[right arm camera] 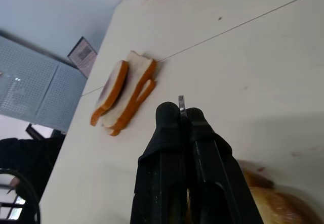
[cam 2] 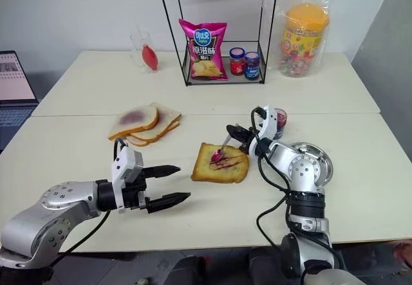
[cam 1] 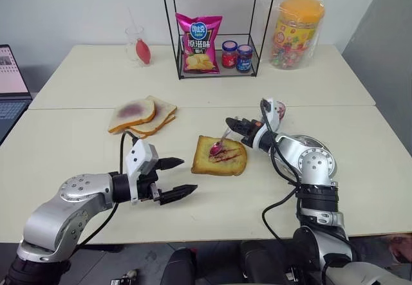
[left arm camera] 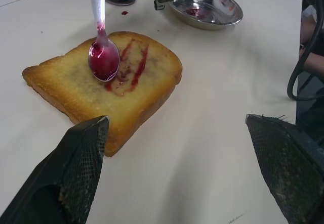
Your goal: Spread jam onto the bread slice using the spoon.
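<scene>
Two pale tables (cam 1: pixel 77 169) are being shown pushed together. Left to right: a laptop (cam 1: pixel 11 85), purple-stained white slices (cam 1: pixel 141 114), the left gripper (cam 1: pixel 175 179) being held wide open and empty, the bread slice (cam 1: pixel 220 156) streaked with jam (left arm camera: pixel 135 64), the spoon (left arm camera: pixel 103 57) being pinched by the closed right gripper (cam 1: pixel 233 125), and a steel dish (left arm camera: pixel 210 9).

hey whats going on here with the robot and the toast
The robot is spreading jam on the bread slice. Its right tool is shut on the spoon, whose red-smeared bowl rests on the slice beside a few jam streaks. The left tool hangs open next to the slice, holding nothing. A steel dish sits to the right of it.
</scene>
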{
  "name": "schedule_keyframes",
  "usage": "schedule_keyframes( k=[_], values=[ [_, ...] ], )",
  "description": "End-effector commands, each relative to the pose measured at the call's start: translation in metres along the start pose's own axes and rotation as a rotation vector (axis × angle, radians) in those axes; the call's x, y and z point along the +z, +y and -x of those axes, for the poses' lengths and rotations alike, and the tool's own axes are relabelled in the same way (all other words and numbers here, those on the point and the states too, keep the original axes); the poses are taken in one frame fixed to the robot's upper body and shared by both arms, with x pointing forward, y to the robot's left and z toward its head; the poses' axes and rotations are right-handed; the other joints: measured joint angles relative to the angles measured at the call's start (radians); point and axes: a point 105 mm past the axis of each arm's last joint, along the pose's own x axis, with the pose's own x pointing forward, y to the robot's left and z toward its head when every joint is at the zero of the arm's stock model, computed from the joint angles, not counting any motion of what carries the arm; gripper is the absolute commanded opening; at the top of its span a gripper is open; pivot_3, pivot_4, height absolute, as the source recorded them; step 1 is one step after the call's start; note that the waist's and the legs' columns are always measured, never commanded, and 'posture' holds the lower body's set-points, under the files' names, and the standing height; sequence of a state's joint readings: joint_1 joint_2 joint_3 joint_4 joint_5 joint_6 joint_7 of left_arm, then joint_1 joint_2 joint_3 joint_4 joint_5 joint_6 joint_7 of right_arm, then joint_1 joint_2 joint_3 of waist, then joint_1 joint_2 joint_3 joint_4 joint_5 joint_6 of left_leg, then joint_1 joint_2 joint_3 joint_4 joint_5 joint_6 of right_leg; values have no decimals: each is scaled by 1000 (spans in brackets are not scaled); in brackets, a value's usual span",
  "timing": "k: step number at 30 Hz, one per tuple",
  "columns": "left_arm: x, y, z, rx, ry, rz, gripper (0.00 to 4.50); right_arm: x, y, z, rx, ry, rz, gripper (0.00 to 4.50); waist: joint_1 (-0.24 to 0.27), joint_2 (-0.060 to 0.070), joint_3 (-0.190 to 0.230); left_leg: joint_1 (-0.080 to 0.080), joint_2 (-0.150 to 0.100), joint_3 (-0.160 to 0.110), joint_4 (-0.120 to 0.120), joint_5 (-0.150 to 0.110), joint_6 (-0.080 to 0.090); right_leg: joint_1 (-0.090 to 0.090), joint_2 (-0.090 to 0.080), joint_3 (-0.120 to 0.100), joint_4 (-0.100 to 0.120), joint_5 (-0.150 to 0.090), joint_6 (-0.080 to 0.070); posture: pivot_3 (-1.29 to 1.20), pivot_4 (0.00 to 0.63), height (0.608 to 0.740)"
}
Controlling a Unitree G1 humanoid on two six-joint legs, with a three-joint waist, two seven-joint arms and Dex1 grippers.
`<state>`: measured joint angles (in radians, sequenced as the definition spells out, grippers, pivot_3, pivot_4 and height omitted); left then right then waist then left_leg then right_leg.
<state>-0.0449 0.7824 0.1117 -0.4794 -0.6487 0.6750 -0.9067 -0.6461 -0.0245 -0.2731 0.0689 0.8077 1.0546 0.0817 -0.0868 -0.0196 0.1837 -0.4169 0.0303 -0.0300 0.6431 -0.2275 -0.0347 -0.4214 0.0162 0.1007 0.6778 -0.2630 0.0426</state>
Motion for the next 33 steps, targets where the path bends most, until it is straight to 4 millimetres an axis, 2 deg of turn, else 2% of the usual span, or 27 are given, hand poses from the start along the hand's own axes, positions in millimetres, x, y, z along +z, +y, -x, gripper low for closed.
schedule_keyframes(
  k=[1, 8, 15, 18, 24, 27, 33],
  values=[
    [7, -5, 0, -14, -13, -38, 4500, 5, -2, 11, 7, 3, 35, 54, 0, 0, 0, 0, 0, 0, 0, 0, 0, 0, 0, 0, 0, 0, 0, 0, 150, 740],
    [7, -3, -1, -24, -13, -41, 4500, -5, -7, 36, 17, 106, 90, 54, 2, 0, 0, 0, 0, 0, 0, 0, 0, 0, 0, 0, 0, 0, 0, 0, 150, 740],
    [7, -3, -3, -35, -14, -45, 4500, -2, -15, 54, 0, 127, 103, 54, 1, 0, 0, 1, 0, 0, 0, 0, 0, 1, 0, 0, 0, 0, 0, 0, 150, 740],
    [7, -3, -4, -38, -15, -46, 4500, 6, -10, 55, 23, 104, 99, 54, 1, 0, 0, 0, 0, 0, 0, 0, 0, 0, 0, 1, 0, 0, 0, 0, 150, 740],
    [10, -3, -6, -48, -24, -60, 4500, 37, 30, 53, 200, -13, 57, 54, 1, 0, 0, 0, 0, 0, 0, 0, 0, 0, 0, 1, 0, 0, 0, 0, 150, 740],
    [24, -4, -12, -88, -62, -94, 4500, 58, 44, 65, 257, -92, 89, 54, 1, 0, 1, 0, 0, 0, 0, 0, 0, 0, 0, 0, 0, 0, 0, 0, 150, 740],
    [53, -10, -33, -217, -110, -176, 4500, 80, 48, 94, 220, -183, 215, 54, 12, -1, 1, -3, -2, -1, 1, 0, 0, 1, 0, -1, -2, -1, 1, 0, 150, 740]
  ],
)
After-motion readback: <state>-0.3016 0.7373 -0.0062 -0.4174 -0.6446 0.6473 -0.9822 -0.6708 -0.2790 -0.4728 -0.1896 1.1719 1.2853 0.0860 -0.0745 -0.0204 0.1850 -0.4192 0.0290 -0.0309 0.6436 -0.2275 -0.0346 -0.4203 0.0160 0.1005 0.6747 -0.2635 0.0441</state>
